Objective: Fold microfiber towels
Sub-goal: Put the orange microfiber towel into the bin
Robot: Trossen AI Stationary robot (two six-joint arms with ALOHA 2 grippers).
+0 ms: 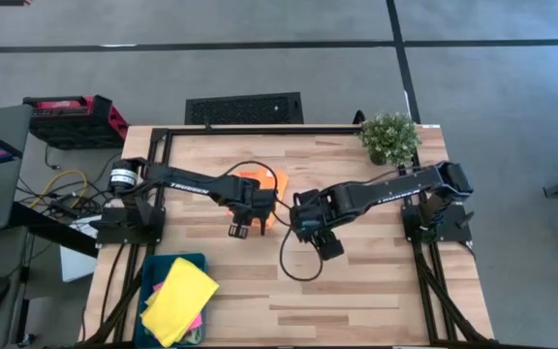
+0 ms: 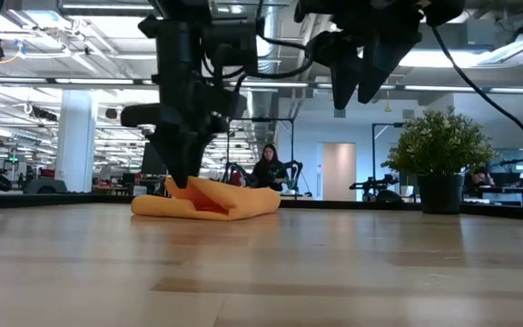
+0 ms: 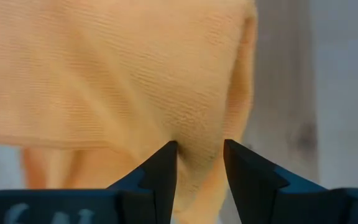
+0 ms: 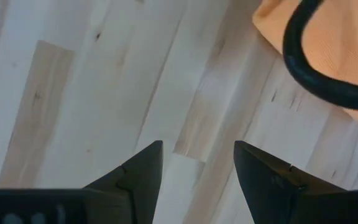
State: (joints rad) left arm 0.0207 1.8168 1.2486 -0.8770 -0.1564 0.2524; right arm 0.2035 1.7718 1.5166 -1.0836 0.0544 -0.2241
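Observation:
An orange microfiber towel [image 1: 277, 182] lies folded on the middle of the table, its layers showing at its left end in the low view [image 2: 209, 202]. My left gripper [image 1: 248, 225] points down onto its near left part, fingers apart, with cloth between the tips [image 3: 199, 155]. My right gripper [image 1: 325, 244] hangs open above bare wood to the towel's right, high off the table in the low view [image 2: 361, 86]; nothing is between its fingers [image 4: 197, 155]. A yellow towel [image 1: 177, 296] lies on top of the teal bin, with a bit of pink [image 1: 198, 320] under it. My left gripper comes at the orange towel from above, pointing down, at the top of its left part [image 2: 185, 189]. A ridge of cloth [image 3: 197, 134] stands between the two fingertips, which are still apart. The towel lies on the table, its upper layer raised at my left gripper.
The teal bin [image 1: 194, 262] stands at the table's near left corner. A potted plant [image 1: 390, 138] stands at the far right corner. A black cable [image 4: 303, 62] loops from the right arm over the wood. Bare tabletop stretches along the near edge to the right of the bin.

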